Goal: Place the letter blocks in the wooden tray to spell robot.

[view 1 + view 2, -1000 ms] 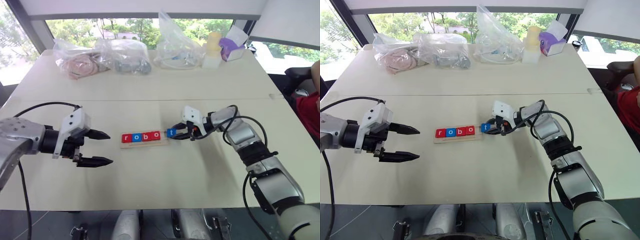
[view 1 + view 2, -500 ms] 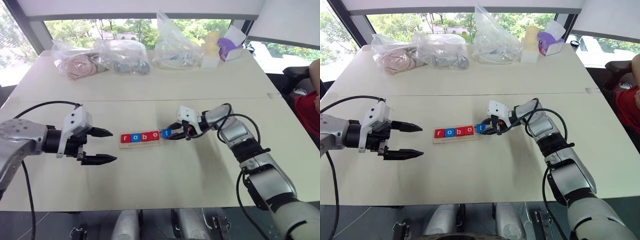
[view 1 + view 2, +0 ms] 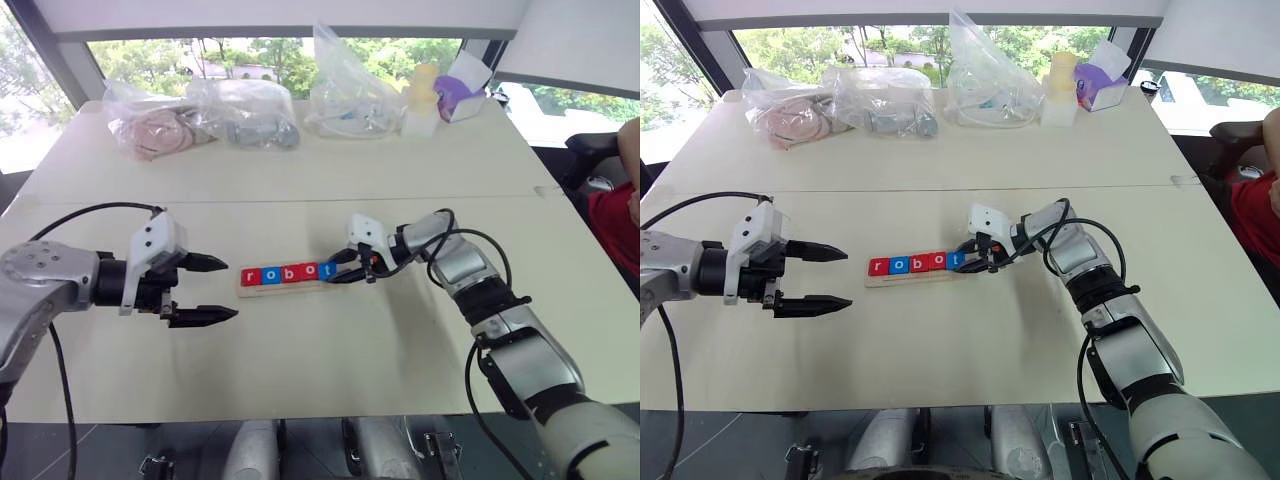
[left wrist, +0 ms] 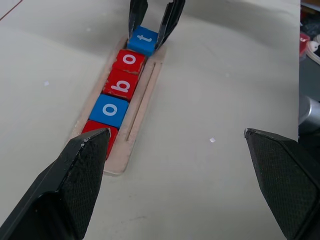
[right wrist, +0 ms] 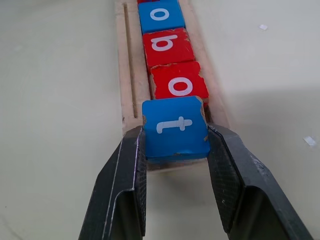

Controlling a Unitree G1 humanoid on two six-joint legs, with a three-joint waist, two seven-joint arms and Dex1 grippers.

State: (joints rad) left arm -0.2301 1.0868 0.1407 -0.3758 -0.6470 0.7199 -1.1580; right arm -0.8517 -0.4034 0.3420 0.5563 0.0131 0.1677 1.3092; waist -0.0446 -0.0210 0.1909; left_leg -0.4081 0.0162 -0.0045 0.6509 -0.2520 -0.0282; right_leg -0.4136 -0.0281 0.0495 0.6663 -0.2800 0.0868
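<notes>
Where the left fingers (image 4: 82,165) intrude, the r block (image 4: 100,131) hides.

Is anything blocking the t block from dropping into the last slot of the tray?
Nothing visible does. The right gripper holds the t block over the wooden tray end, right beside the red o block.

A broad cream table (image 3: 300,370) fills the room's foreground, with a thin seam running across its width. Along its far edge lie clear plastic bags (image 3: 200,115) of bundled items, a pale yellow bottle (image 3: 424,98) and a purple tissue box (image 3: 463,88). Behind them, large windows (image 3: 250,55) with dark frames let in daylight and show green trees. At the right edge, a person's red sleeve (image 3: 620,225) is visible.
</notes>
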